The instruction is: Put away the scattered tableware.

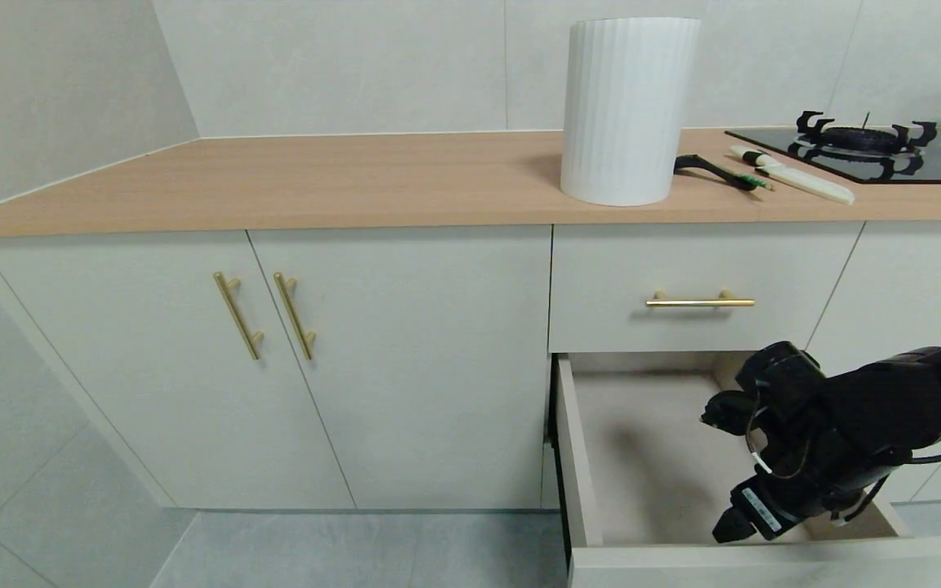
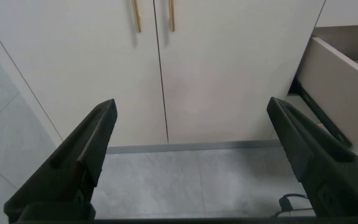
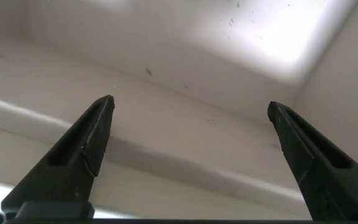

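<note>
Several utensils on counter, above right hand

Your right arm comes in low from the right and slants down to your right gripper, whose fingers stand wide apart. Your left gripper is spread just as wide and points straight forward.
</note>
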You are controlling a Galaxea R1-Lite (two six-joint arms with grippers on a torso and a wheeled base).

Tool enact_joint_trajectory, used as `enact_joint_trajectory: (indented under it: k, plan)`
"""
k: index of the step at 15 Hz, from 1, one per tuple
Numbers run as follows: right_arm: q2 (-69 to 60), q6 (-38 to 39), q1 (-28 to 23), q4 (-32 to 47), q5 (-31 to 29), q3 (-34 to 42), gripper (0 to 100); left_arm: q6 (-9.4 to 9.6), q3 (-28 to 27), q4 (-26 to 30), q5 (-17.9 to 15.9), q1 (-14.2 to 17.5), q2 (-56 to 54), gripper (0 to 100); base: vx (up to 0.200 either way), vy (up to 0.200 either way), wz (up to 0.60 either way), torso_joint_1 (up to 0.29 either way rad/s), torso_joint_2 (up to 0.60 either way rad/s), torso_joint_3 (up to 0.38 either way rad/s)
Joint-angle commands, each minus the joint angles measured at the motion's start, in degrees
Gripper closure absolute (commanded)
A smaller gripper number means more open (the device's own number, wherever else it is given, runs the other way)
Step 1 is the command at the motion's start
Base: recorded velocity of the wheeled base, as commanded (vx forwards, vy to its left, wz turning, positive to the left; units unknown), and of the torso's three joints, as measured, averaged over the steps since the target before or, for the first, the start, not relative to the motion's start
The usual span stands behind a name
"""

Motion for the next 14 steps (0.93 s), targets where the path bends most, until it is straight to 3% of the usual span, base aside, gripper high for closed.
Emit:
enact_joint_trajectory:
  k: [1, 7, 10, 12, 14]
  plan:
    - [-0.46, -0.54, 0.41, 1.46, -0.08, -0.41, 0, -0.01, 0.00, -0.01, -0.01, -0.02, 0.09, 0, 0.000, 0.000, 0.00, 0.000, 0.00, 0.000]
    - [-0.99, 0.60, 0.50, 1.20, -0.52, -2.43, 0, -0.01, 0.00, -0.01, -0.01, -0.02, 0.09, 0, 0.000, 0.000, 0.00, 0.000, 0.00, 0.000]
    - [-3.80, 5.43, 0.41, 0.84, -0.52, -4.45, 0, -0.01, 0.00, 0.08, -0.01, -0.02, 0.09, 0, 0.000, 0.000, 0.00, 0.000, 0.00, 0.000]
    - [-6.35, 6.05, -0.20, -2.32, -0.34, -4.01, 0, -0.01, 0.00, -0.01, -0.01, -0.02, 0.09, 0, 0.000, 0.000, 0.00, 0.000, 0.00, 0.000]
    - [-8.19, 6.84, -1.52, -14.98, -0.60, -0.06, 0, -0.01, 0.00, -0.01, -0.01, -0.02, 0.09, 0, 0.000, 0.000, 0.00, 0.000, 0.00, 0.000]
